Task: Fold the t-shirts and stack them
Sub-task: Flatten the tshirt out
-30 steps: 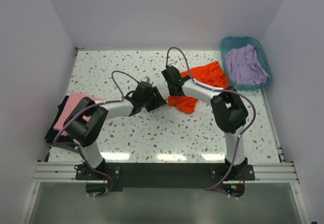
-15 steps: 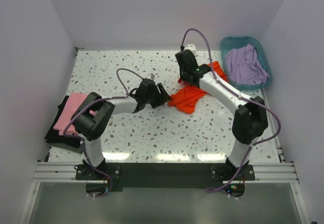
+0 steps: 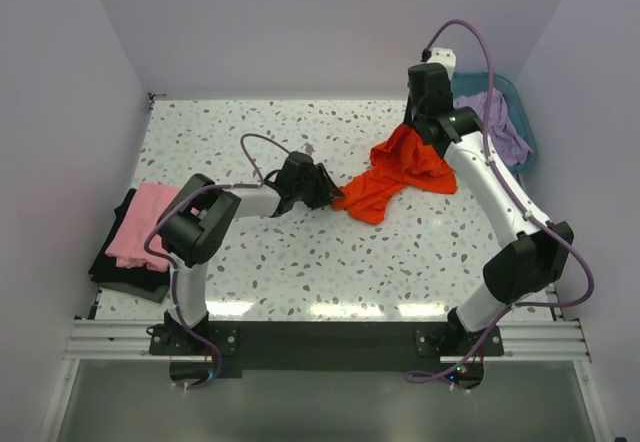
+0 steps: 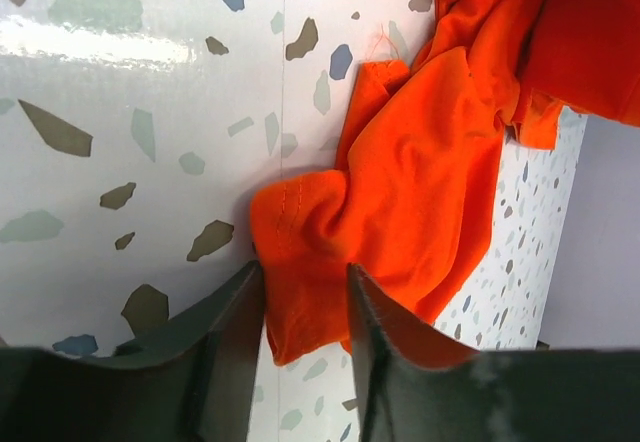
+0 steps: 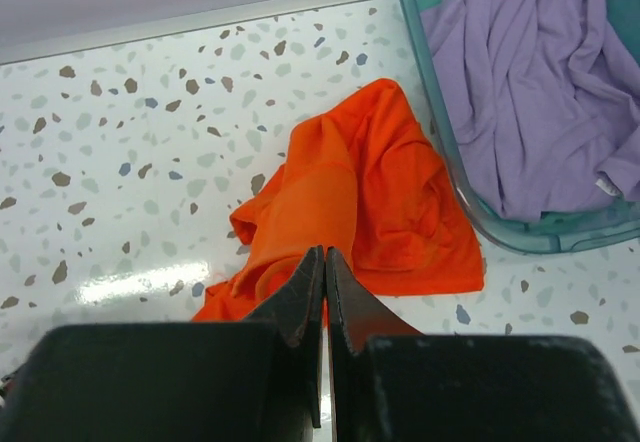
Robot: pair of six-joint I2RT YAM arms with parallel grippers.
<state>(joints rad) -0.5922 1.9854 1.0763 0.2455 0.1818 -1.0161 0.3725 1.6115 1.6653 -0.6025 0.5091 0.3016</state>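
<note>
A white desk (image 3: 250,252) speckled with grey and brown chips is enclosed by plain pale walls. A bright orange cloth t-shirt (image 3: 395,177) is spread right of the desk's middle and is stretched between the two arms.

The left tool (image 3: 325,194) is laid low at the shirt's near-left corner. In the left wrist view its fingers are seen narrowly apart, with a bunched hem of the orange cloth filling the gap. Whether the cloth is actually pinched cannot be told.

The right tool (image 3: 410,127) is raised over the shirt's far right part. Its fingers are pressed together on a peak of the orange cloth, which is drawn up into a tent beneath them while the rest trails on the desk.

A teal plastic basket (image 3: 527,127) is set at the far right corner, and a crumpled lavender t-shirt (image 5: 520,82) is held inside it. At the left edge a folded pink t-shirt (image 3: 145,224) is laid on top of a black t-shirt (image 3: 115,267).
</note>
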